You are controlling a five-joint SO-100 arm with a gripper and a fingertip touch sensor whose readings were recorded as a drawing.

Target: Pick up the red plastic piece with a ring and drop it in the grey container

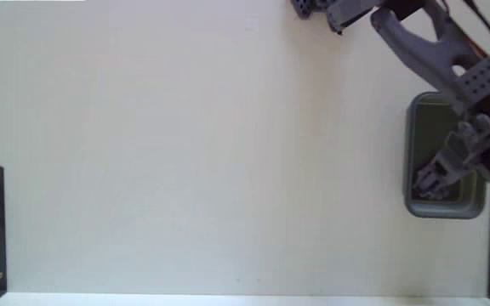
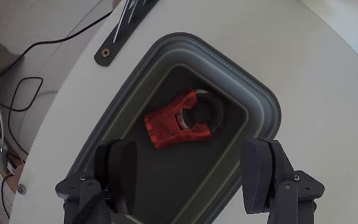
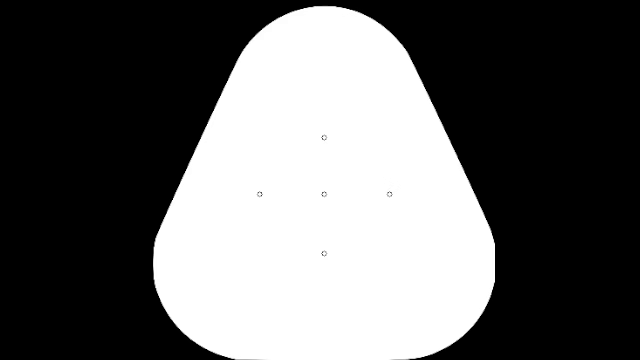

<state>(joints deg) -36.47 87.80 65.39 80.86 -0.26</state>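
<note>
Only on wrist view — red piece (image 2: 180,121) inside container (image 2: 263,102).

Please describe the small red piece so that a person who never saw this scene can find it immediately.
Find the grey container at the right edge of the white table in the fixed view, under the robot arm. In the wrist view, the red piece lies on the container's dark floor, beyond the open gripper. It is the only red thing there, with a dark ring at one end.

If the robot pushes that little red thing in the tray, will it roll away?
Probably not: the red piece lies flat in the grey container, and its blocky end should stop rolling. It looks like stiff, light plastic, so it would likely slide. The open gripper isn't touching it.
</note>
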